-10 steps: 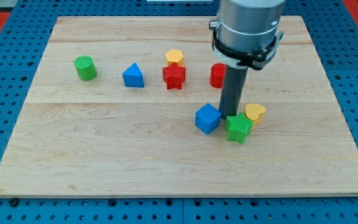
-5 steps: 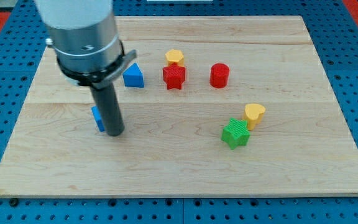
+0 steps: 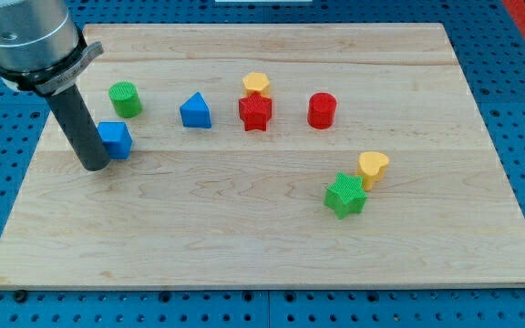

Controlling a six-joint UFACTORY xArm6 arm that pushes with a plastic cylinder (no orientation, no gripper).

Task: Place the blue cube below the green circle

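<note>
The blue cube (image 3: 115, 139) sits on the wooden board (image 3: 262, 228) at the view's left, just below and slightly left of the green circle (image 3: 125, 98), a short green cylinder. A small gap separates them. My tip (image 3: 93, 167) rests on the board right against the cube's lower left side. The rod rises from there up to the arm's grey body at the view's top left corner.
A blue triangle (image 3: 195, 111) lies right of the green circle. A red star (image 3: 255, 112) with a yellow block (image 3: 256, 84) behind it and a red cylinder (image 3: 322, 110) are at centre. A green star (image 3: 345, 194) and yellow heart (image 3: 373, 169) touch at lower right.
My tip pushed the blue cube from the board's middle, beside the green star, far to the left and then up, to just below the green circle. The green circle, hidden before, shows again.
</note>
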